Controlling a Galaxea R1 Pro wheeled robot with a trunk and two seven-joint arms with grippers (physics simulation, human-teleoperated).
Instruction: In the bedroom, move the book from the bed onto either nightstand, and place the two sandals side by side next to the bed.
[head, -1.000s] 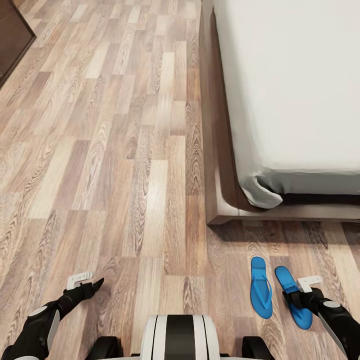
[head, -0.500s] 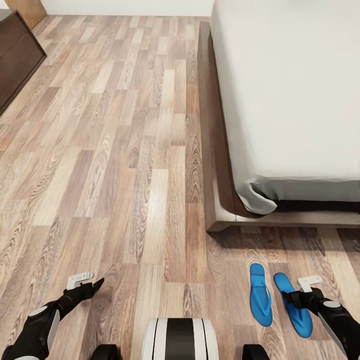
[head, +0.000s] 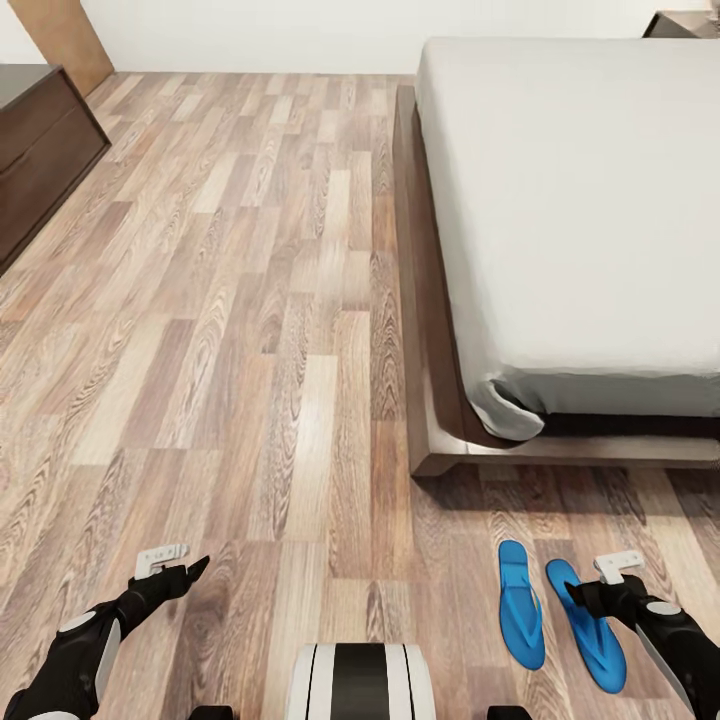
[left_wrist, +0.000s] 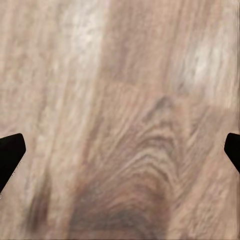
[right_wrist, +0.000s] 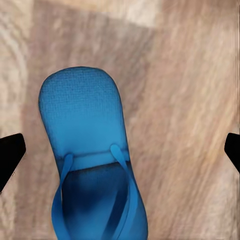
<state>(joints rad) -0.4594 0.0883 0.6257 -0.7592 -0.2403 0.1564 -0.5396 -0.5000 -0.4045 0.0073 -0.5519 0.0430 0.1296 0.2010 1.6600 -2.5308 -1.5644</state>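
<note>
Right wrist view | sandal (right_wrist: 90, 165) on floor (right_wrist: 190, 100) between wide-spread right fingers (right_wrist: 10, 155) | left fingers (left_wrist: 10, 152) wide, nothing held

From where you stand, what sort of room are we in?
Very likely a bedroom. A large low bed with a dark wooden frame and a pale mattress takes up the right side, two blue sandals lie side by side on the wood-plank floor at its foot, and a dark wooden cabinet stands at the far left.

The right sandal (head: 586, 625) is partly covered beneath the right arm's fingers (head: 618, 566). In the right wrist view, the toe of that sandal (right_wrist: 92, 165) is cropped, and only dark finger tips (right_wrist: 10, 156) enter. The bed (head: 570, 230) is cut off at the edge beyond them.
</note>
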